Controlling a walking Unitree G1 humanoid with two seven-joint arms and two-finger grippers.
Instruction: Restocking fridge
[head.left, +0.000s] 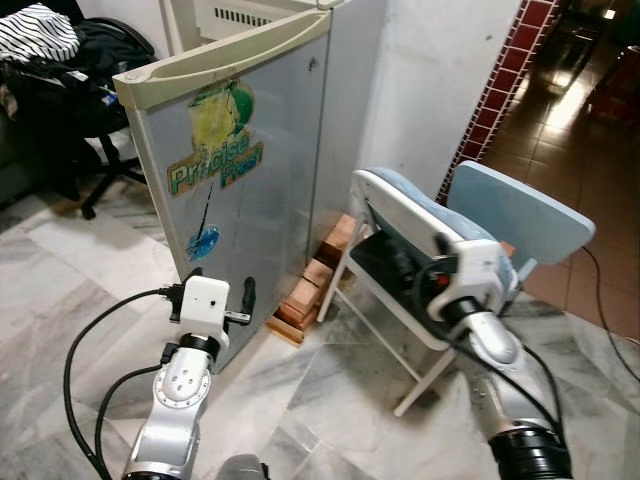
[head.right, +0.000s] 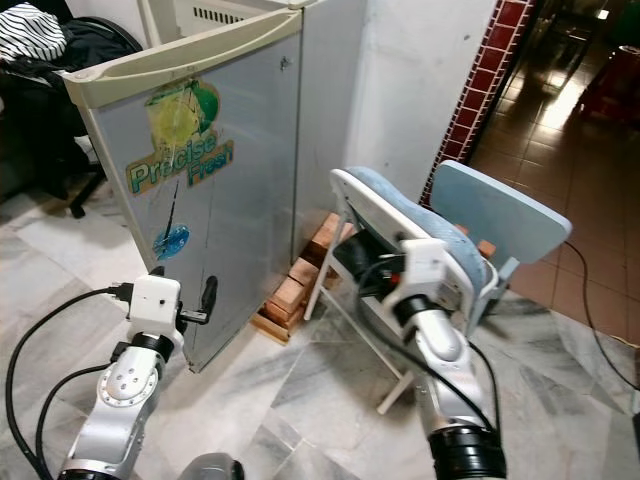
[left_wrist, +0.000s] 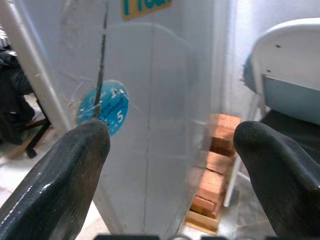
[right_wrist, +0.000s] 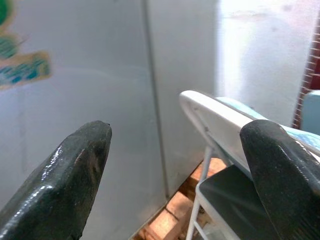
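The grey fridge (head.left: 250, 180) stands before me with a "Precise Fresh" sticker (head.left: 215, 165) on its front and a cream rim along the top. My left gripper (head.left: 225, 292) is raised close to the lower part of that grey front. It is open and empty, and the blue round sticker (left_wrist: 106, 107) shows between its fingers (left_wrist: 65, 180). My right gripper (head.right: 362, 268) is raised in front of a white folding chair (head.left: 400, 205) to the right of the fridge. It too is open, with nothing between its fingers (right_wrist: 70, 175).
Stacked bricks (head.left: 312, 282) lie on the floor between fridge and chair. The folding chair carries a blue cushion (head.left: 520, 210). A black office chair piled with clothes (head.left: 60, 70) stands at the back left. A red-tiled column (head.left: 505, 70) and a doorway are on the right. The floor is marble (head.left: 330, 400).
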